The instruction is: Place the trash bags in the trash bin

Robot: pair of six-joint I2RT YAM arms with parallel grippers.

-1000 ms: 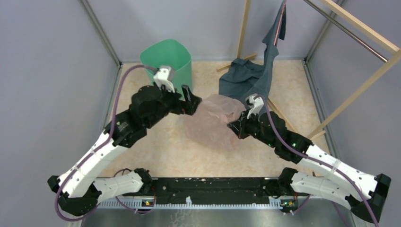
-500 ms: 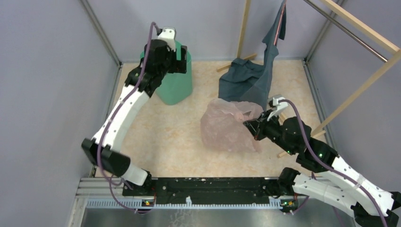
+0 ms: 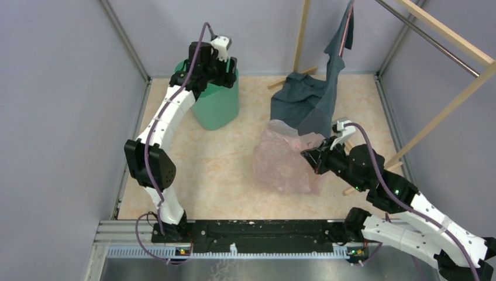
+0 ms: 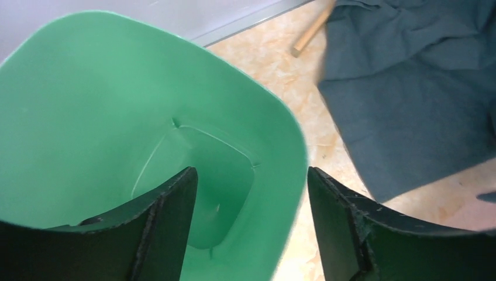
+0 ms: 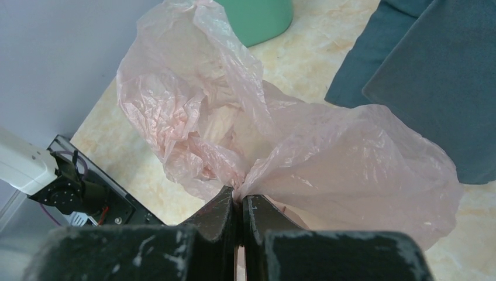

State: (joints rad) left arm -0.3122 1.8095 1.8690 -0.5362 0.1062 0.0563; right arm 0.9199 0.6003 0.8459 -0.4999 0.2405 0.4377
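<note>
Bag [image 5: 304,146] pinched between right end effector [image 5: 238,202] tips.

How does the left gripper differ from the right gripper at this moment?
The left gripper is open and empty; the right gripper is shut on the pink trash bag. The left gripper is above the green trash bin; the right gripper is away from it, beside the blue-grey cloth. Both are black.
</note>
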